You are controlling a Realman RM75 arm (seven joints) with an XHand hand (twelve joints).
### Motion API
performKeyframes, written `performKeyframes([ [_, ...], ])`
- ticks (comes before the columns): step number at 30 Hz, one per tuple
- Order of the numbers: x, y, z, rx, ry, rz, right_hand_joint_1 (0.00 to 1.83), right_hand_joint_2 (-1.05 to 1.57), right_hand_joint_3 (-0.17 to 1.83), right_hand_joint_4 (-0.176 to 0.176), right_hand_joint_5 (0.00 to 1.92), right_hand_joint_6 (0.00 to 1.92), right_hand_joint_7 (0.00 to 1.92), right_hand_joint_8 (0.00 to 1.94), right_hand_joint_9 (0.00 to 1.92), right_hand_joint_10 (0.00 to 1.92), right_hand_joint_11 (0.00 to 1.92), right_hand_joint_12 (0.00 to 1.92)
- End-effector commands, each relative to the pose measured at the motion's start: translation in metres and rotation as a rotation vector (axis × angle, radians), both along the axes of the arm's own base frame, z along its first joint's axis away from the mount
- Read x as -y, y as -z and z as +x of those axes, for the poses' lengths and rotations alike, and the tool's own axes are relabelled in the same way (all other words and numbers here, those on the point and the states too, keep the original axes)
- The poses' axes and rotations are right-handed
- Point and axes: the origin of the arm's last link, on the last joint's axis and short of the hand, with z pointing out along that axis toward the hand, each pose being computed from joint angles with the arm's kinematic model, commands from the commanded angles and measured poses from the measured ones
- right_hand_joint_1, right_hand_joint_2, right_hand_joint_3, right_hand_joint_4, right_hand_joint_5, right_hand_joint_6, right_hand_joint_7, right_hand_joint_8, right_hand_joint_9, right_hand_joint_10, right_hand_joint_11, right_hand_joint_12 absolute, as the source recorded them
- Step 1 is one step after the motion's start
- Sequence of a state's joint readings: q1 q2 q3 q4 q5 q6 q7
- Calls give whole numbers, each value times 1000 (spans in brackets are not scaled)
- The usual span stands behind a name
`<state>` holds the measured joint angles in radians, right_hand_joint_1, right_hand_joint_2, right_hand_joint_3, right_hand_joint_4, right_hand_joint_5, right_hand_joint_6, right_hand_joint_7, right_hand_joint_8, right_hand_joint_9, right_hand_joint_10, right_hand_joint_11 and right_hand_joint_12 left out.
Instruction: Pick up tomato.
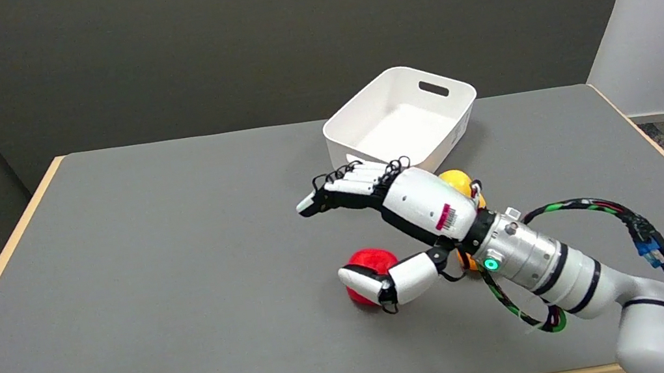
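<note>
Head view: camera looked down and across a grey table (157,291) with a pale wood edge; dark wall behind.
Right hand: right hand (406,221) reached in from the lower right of the frame and hung over the centre-right of the table, palm down. Fingers (348,184) stretched toward the upper left; thumb (385,280) swung low and out toward the lower left. Fingers and thumb stood well apart, with nothing between them.
Tomato: red tomato (370,266) sat on the table just below centre, partly hidden by the thumb. Thumb lay across its near side; whether it touched the skin could not be told from this angle. Fingers were well above and beyond it.
Other items: a yellow and an orange object (458,182), partly hidden behind the wrist, sat to the right of the tomato. A white bin (362,126) stood upper centre-right, tilted to the table edges.
Step (judgement): pre-grasp; tomato not yet enclosed or lifted.
Risk 1: thumb sat beside, not opposite, the fingers' line; closing from here might nudge the round tomato toward the left of the frame, and it might roll.
Risk 2: fingers too high; closing without lowering might catch only the top, and the grip could slip.
Risk 3: wrist hung close over the yellow and orange objects; dropping the hand might knock them.
</note>
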<state>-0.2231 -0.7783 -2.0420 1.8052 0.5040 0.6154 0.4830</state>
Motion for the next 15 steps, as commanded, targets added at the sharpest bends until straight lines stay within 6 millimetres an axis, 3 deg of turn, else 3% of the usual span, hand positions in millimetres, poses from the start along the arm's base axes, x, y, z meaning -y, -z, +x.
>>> performKeyframes([
  [1, 38, -16, 4, -250, 52, -56, 502, 620, 941, 144, 345, 701, 500, 578, 411, 895, 315, 1495],
  [10, 51, -47, 16, -402, 44, -125, 500, 615, 938, 140, 345, 697, 498, 570, 400, 886, 288, 1471],
  [15, 51, -60, 20, -356, 99, -120, 495, 611, 933, 138, 345, 692, 496, 561, 391, 887, 278, 1466],
])
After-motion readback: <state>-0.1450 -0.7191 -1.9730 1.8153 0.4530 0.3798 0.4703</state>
